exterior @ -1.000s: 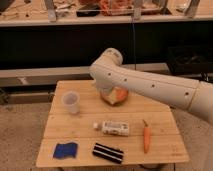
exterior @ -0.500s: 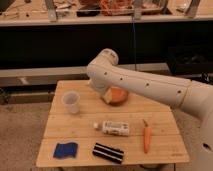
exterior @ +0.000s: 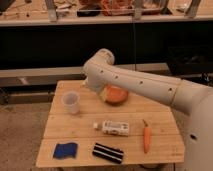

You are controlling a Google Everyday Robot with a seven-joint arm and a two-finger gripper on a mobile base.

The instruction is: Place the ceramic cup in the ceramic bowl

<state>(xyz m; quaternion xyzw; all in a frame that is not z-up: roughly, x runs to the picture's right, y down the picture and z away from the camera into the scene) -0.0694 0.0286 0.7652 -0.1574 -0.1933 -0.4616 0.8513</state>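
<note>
The white ceramic cup (exterior: 70, 102) stands upright on the left side of the wooden table (exterior: 85, 120). The orange ceramic bowl (exterior: 116, 94) sits at the table's back middle, partly covered by my white arm (exterior: 135, 82). The arm reaches in from the right. My gripper (exterior: 92, 85) is at its end, over the table's far edge. It is just left of the bowl and to the right of and behind the cup, mostly hidden by the arm. Nothing is in the bowl that I can see.
A white bottle with a label (exterior: 114, 128) lies in the table's middle. A carrot (exterior: 146, 138) lies at the right front. A blue sponge (exterior: 65, 149) and a black striped object (exterior: 107, 152) lie along the front edge. A dark shelf unit (exterior: 60, 45) stands behind the table.
The arm's end has moved left and a little back, away from above the bowl, so more of the bowl shows. The cup and the other objects have not moved.
</note>
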